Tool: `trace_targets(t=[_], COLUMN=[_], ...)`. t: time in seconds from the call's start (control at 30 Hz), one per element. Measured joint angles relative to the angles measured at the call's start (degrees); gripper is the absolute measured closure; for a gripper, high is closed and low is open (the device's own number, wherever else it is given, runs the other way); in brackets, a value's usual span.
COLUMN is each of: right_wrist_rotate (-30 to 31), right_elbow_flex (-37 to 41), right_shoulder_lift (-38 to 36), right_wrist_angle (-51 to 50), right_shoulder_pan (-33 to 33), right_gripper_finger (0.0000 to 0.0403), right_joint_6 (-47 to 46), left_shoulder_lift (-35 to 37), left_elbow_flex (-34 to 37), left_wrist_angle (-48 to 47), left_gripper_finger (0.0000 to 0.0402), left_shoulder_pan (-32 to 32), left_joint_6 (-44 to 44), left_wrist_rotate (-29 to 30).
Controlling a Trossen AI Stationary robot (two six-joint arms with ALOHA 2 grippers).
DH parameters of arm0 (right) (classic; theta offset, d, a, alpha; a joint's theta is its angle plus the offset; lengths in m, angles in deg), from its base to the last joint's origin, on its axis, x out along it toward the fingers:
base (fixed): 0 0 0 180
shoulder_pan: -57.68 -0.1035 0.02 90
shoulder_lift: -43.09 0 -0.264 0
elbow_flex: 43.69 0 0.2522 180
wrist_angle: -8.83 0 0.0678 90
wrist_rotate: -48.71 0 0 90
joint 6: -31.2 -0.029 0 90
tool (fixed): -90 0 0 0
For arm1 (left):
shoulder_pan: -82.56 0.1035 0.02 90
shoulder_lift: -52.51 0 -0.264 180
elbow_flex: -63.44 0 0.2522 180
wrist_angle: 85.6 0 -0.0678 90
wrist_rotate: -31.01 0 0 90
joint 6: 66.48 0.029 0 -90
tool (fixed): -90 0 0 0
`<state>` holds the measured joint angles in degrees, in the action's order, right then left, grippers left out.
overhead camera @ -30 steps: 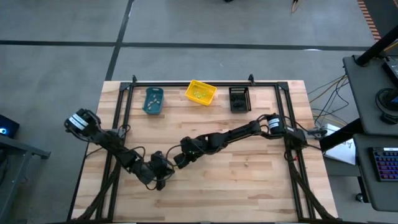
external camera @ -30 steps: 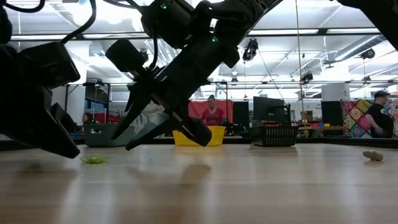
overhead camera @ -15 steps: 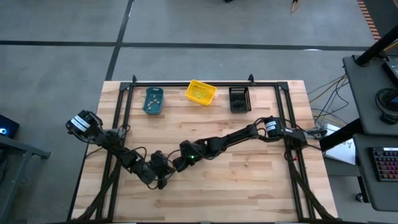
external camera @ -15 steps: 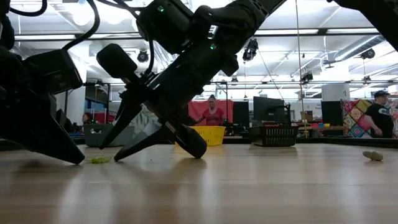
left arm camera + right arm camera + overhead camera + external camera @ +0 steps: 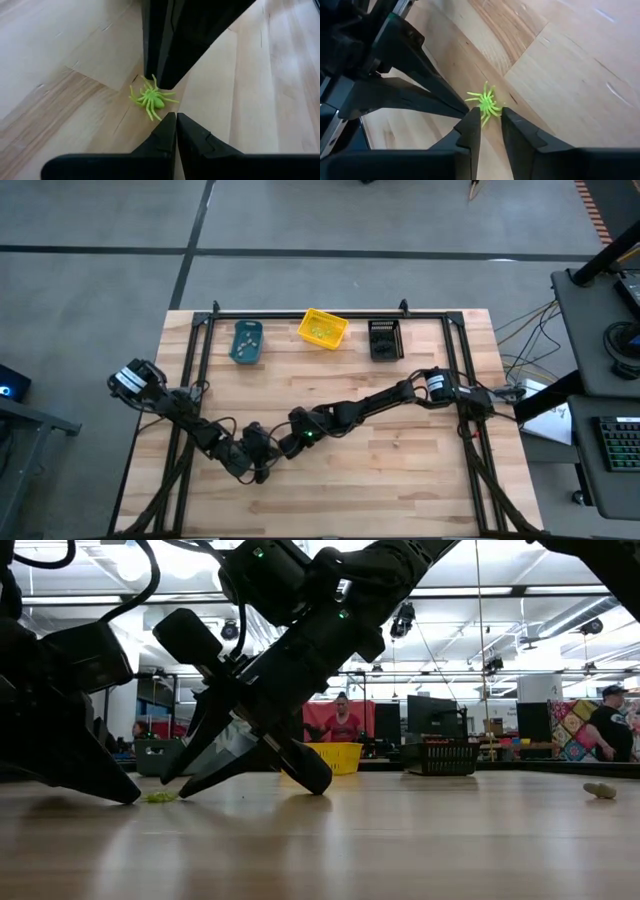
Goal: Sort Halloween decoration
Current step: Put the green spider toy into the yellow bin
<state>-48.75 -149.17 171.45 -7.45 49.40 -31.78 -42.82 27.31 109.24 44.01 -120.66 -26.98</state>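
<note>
Right gripper (image 5: 491,131) dropped from above the surface (image 5: 400,470) a second ago down onto it, then barely moved over the last half second; fingers slightly parted, straddling the green spider (image 5: 487,103), not yet gripping. Looked like the start of a pick, yellow bin (image 5: 323,328) the likely target since green bits showed inside. Left gripper (image 5: 176,124) parked just beside on the near-left, fingers closed on nothing, tip nearly touching the spider. Crowding risk there. Spider hidden in the high view under both grippers; low view showed only a green smear. Teal bin (image 5: 246,341) and black bin (image 5: 386,338) contents unreadable.
</note>
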Motion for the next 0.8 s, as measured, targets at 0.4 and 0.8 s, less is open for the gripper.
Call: trace_targets(t=[0.4,0.8], right_wrist_rotate=[2.47,2.47], right_elbow_flex=[0.02,0.00], right_shoulder_lift=[0.02,0.04], right_wrist_angle=[-0.44,-1.23], right_shoulder_pan=[-0.11,-0.07], right_gripper_finger=[0.0392,0.0394], right_joint_6=[2.72,2.96], left_shoulder_lift=[5.89,4.54], left_elbow_flex=[0.02,-0.11], left_wrist_angle=[-1.76,-4.20], left_gripper_finger=[0.0401,0.0401], left_shoulder_pan=[-0.22,-0.24], left_joint_6=[1.86,4.46], left_wrist_rotate=[1.44,1.98])
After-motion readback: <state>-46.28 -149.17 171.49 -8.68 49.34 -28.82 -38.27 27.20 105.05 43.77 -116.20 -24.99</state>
